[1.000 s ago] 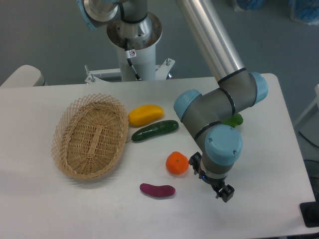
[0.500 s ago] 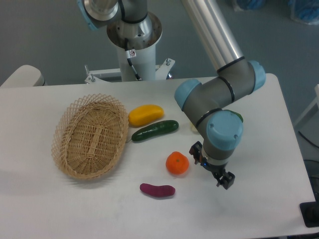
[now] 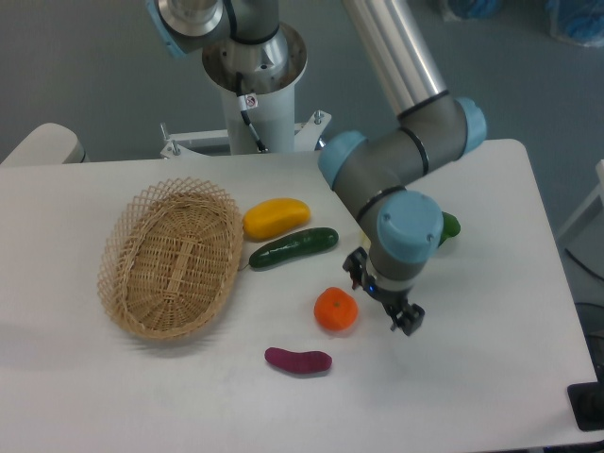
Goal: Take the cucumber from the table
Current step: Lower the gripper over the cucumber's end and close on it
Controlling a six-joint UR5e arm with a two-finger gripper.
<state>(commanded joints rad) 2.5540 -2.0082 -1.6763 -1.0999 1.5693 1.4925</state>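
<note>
The cucumber (image 3: pixel 293 247) is dark green and glossy and lies on the white table (image 3: pixel 491 377) just right of the basket, below a yellow fruit. My gripper (image 3: pixel 382 294) hangs under the blue wrist, right of the cucumber and just beside an orange. It points down at the table, and two black fingers (image 3: pixel 408 319) show apart on either side of the wrist, so it looks open with nothing between them. The gripper does not touch the cucumber.
A woven basket (image 3: pixel 111 274) sits at the left. A yellow fruit (image 3: pixel 276 217) lies just behind the cucumber, an orange (image 3: pixel 336 310) in front of it, and a purple sweet potato (image 3: pixel 298 360) nearer the front. A green vegetable (image 3: pixel 450 225) peeks out behind the arm.
The arm has swung left and back, carrying the gripper from the front right of the table to a spot next to the orange. No object has moved.
</note>
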